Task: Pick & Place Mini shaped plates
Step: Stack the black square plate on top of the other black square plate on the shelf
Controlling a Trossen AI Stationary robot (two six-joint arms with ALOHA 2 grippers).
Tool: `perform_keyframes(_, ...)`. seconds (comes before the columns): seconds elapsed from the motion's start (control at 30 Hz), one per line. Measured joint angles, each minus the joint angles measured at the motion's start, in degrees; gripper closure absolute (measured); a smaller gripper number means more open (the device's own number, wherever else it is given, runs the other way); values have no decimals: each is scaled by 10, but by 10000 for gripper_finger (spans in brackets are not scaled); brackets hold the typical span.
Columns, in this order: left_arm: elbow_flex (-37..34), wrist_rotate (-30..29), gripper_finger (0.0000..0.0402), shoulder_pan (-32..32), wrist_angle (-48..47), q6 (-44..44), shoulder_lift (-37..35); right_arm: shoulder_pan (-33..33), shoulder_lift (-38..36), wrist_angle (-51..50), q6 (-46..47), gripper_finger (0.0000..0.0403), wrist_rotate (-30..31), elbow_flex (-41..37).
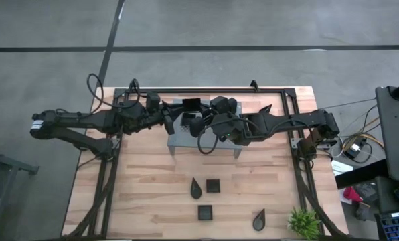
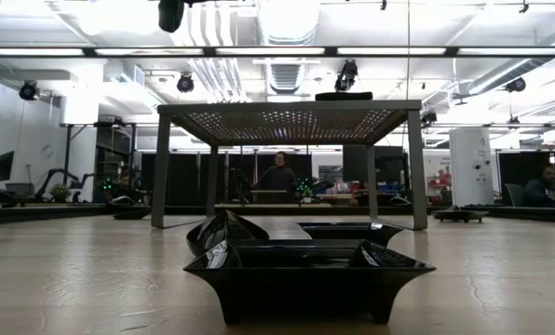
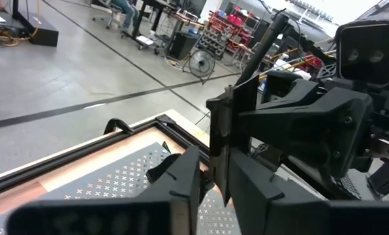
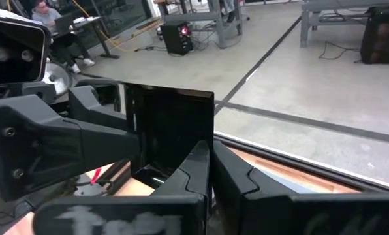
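On the wooden table (image 1: 146, 194) the grey metal rack (image 1: 179, 142) stands at the back, with both arms meeting above it. The right gripper (image 4: 211, 163) is clamped on the rim of a square black plate (image 4: 171, 134) held upright over the rack, and the left gripper (image 3: 214, 179) is closing on the same plate's edge. Four more small plates (image 1: 205, 212) lie on the table nearer the front, beside a green plant (image 1: 304, 221).

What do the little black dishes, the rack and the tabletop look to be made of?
Square dish: glossy black, glazed ceramic or hard plastic; it mirrors the ceiling lights. I can't tell which.
Rack: grey sheet metal, matt; light shines through rows of small holes.
Table: pale wood in joined planks, smooth finish, with visible grain and seams.
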Motion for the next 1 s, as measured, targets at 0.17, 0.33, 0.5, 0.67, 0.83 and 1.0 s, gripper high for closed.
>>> perform_keyframes(0.17, 0, 4, 394, 1, 0, 0, 0, 0, 0, 0, 0, 394, -2, 0)
perform_keyframes(0.33, 0, 5, 400, 2, -3, -12, -1, -1, 0, -1, -8, 391, -12, 0)
perform_keyframes(0.5, 0, 12, 401, 4, -17, -46, -2, -6, -10, -8, -24, 346, -25, 0)
perform_keyframes(0.67, 0, 22, 401, 10, -63, -93, -6, -7, -21, -29, -61, 269, -15, 4)
perform_keyframes(0.83, 0, 33, 401, 23, -111, -126, -13, -7, -42, -60, -92, 209, -11, 5)
perform_keyframes(1.0, 1, 88, 401, 61, -164, -165, -17, -5, -57, -95, -107, 185, -17, 4)
